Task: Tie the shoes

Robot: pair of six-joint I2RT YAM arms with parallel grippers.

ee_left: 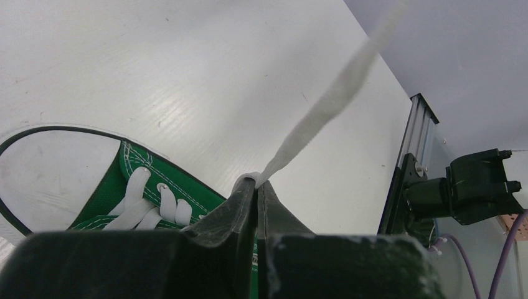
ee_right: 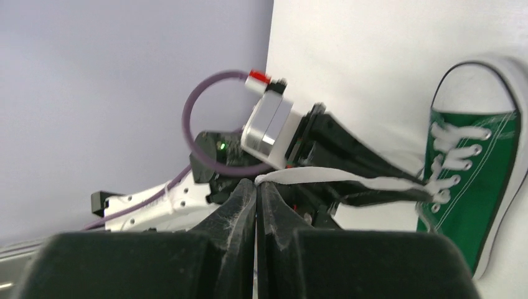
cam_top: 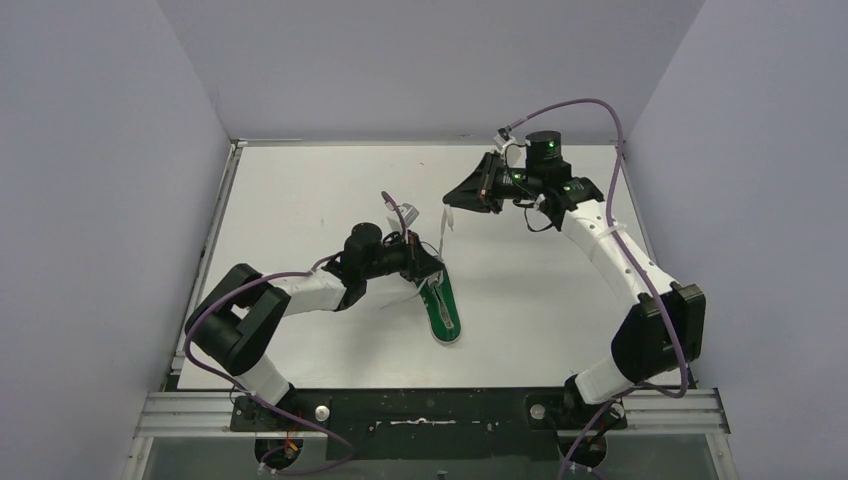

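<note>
Top external view: we are seeing the left arm (cam_top: 300, 290) bending low and reaching right over the shoe (cam_top: 443, 310) at the bench (cam_top: 300, 200) centre, while the right arm (cam_top: 610, 245) is stretching far and pointing left. The shoe is lying lengthwise near-to-far, toe pointing away from the bases. The left fingers (ee_left: 256, 190) are clenching a lace (ee_left: 324, 106); the right fingers (ee_right: 256, 187) are pinching a taut lace (ee_right: 348, 177) too.

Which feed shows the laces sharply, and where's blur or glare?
Top external: evenly lit, sharp, the small green canvas sneaker looks tiny. Left wrist: flat white lace blurs toward its far end; glare streaks the white table. Right wrist: slightly soft throughout.
</note>
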